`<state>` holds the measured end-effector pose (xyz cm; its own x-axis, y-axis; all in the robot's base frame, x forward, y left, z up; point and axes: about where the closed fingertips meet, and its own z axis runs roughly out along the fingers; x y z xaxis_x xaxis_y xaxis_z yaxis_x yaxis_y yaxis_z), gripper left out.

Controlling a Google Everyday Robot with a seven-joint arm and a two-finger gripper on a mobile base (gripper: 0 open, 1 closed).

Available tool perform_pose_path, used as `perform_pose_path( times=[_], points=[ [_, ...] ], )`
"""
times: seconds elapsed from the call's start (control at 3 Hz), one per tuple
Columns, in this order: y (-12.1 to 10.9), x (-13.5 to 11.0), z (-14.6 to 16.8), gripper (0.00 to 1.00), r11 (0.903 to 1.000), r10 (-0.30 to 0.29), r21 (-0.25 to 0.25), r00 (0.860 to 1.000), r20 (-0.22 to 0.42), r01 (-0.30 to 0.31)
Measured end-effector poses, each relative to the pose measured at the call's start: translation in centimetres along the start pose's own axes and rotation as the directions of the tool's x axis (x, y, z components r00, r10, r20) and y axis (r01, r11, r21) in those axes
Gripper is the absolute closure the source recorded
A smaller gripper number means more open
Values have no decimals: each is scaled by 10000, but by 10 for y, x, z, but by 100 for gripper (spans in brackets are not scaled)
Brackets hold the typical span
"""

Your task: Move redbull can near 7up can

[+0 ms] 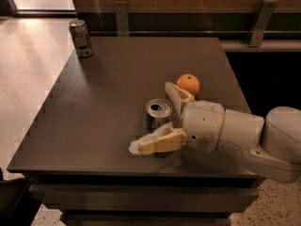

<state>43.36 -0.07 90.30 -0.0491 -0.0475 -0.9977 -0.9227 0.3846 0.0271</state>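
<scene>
The redbull can (158, 113) stands upright near the table's front middle, its shiny silver top showing and its blue side in shadow. My gripper (151, 117) reaches in from the right and is open, with one finger (160, 142) in front of the can and the other (175, 96) behind it. The can sits between them. The 7up can (81, 38), greyish with dark markings, stands upright at the far left corner of the table, well away from the gripper.
An orange (188, 84) lies just behind the far finger. The dark table (108, 93) has its front edge close under the gripper. A light floor lies to the left, and a wooden wall with metal brackets stands behind.
</scene>
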Motion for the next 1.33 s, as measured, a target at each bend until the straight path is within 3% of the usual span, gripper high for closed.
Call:
perform_pose_path(
  times=[0.33,1.33],
  points=[
    [0,10,8,16,9998,59,171,9997,218,-62],
    [4,6,13,85,10000,-56,76,9998,192,54]
  ],
)
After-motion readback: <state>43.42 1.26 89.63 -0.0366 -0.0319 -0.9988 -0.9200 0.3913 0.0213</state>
